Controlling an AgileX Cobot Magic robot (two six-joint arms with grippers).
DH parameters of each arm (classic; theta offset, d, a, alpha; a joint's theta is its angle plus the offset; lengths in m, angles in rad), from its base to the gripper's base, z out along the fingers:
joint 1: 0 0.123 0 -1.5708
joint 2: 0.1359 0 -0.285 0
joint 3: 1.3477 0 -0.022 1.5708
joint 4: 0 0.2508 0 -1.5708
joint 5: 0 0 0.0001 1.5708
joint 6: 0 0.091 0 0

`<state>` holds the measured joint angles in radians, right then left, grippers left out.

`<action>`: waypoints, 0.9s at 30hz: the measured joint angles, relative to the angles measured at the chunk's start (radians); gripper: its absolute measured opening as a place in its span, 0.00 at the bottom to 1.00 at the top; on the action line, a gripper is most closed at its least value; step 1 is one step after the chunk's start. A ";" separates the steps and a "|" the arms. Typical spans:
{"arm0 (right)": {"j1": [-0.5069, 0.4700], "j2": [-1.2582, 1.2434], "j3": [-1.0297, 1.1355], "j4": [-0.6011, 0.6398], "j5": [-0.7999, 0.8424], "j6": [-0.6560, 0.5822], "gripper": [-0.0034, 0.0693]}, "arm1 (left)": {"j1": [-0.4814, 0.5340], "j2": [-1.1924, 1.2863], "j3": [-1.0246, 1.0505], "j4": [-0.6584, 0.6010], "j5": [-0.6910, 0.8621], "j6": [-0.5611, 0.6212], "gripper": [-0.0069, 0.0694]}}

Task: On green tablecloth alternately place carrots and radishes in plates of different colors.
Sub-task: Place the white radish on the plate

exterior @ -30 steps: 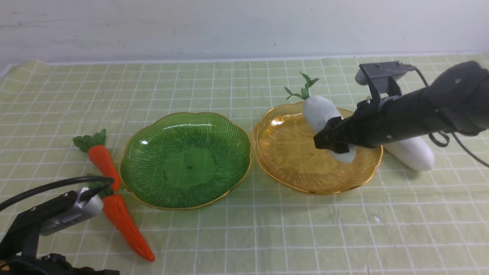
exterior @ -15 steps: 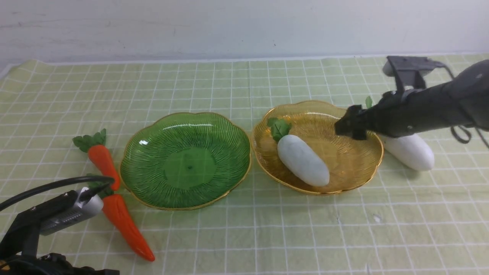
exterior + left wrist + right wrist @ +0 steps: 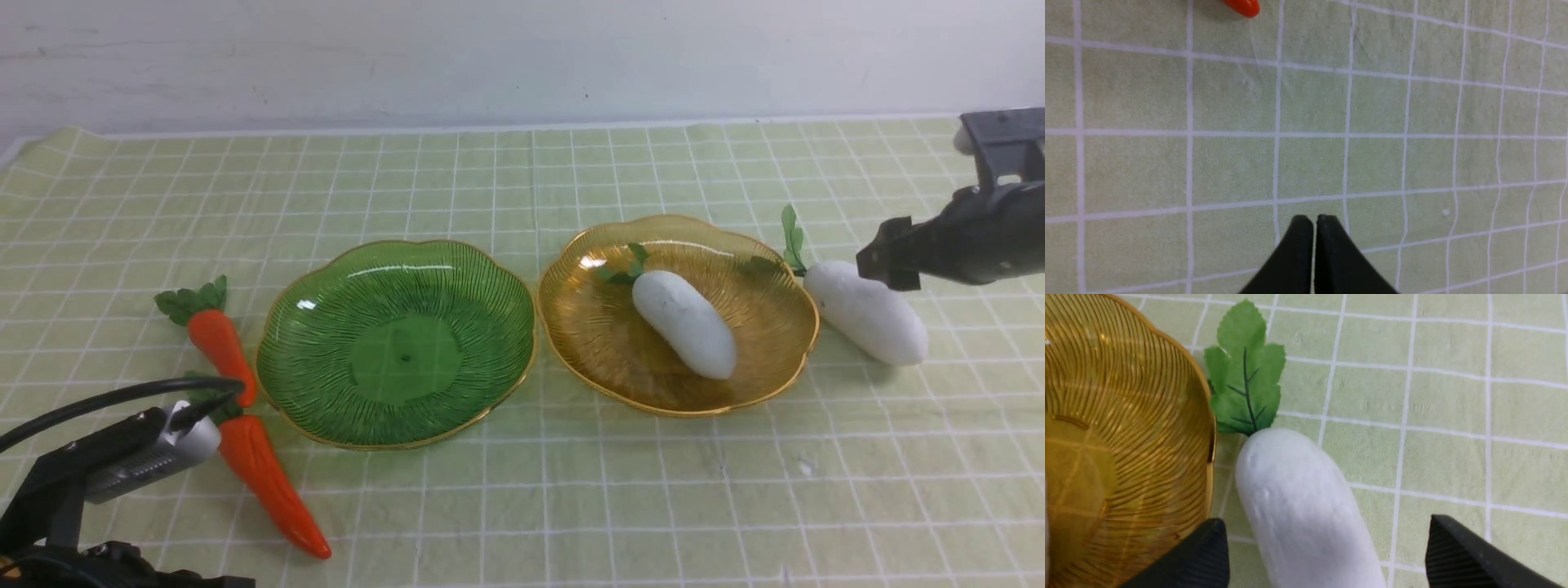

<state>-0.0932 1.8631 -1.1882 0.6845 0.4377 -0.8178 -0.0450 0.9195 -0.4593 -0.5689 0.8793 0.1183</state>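
Note:
A white radish (image 3: 684, 323) lies in the amber plate (image 3: 604, 343). A second radish (image 3: 867, 312) lies on the green tablecloth (image 3: 522, 490) just right of that plate; it also shows in the right wrist view (image 3: 1298, 506). My right gripper (image 3: 886, 263) is open and empty above this second radish, its fingers on either side of it in the right wrist view (image 3: 1327, 526). The green plate (image 3: 326, 408) is empty. Two carrots (image 3: 214, 336) (image 3: 269, 482) lie left of it. My left gripper (image 3: 1314, 218) is shut and empty over bare cloth, with one carrot's tip (image 3: 1243, 6) at the frame's edge.
A white wall (image 3: 522, 57) runs behind the table's far edge. The left arm's camera and cable (image 3: 122, 441) sit at the front left corner, next to the nearer carrot. The amber plate's rim (image 3: 1210, 437) is close beside the right gripper.
The radish left the right gripper and settled in the amber plate. The right gripper opened and pulled back to the right, over the second radish. The left arm has not moved.

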 joint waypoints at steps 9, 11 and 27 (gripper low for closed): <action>0.000 0.122 0.000 0.000 0.053 0.000 0.85 | 0.000 0.000 0.000 0.003 0.000 0.000 0.08; 0.000 0.129 0.000 0.000 0.063 0.000 0.84 | 0.000 0.000 0.000 0.003 0.000 0.000 0.08; 0.000 -0.072 0.000 -0.148 0.021 0.007 0.64 | 0.000 0.000 0.000 0.003 0.001 0.001 0.08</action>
<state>-0.0932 1.7915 -1.1882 0.5365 0.4591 -0.8104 -0.0450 0.9195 -0.4593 -0.5657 0.8803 0.1195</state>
